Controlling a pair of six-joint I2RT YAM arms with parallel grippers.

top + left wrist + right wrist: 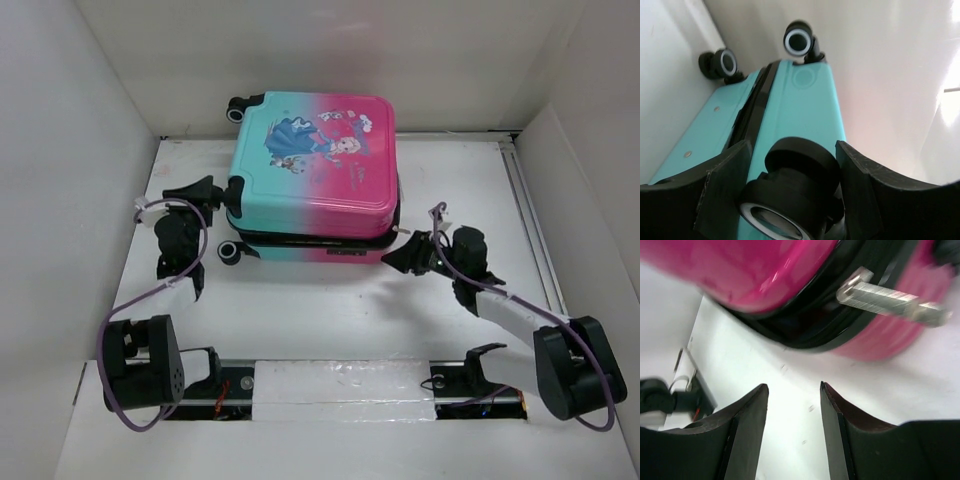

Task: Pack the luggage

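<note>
The luggage lies flat and closed at the back middle of the table, teal on the left and pink on the right, princess print up. My left gripper is at its left side, with both jaws against a black-and-white wheel; the teal shell runs away behind it. My right gripper is open and empty at the luggage's front right corner, well above the table. A metal zipper pull sticks out of the pink shell above and right of the gripper.
White walls close in the left, back and right. Two more wheels show at the luggage's far end, another at its front left. A rail with white tape runs along the near edge between the arm bases.
</note>
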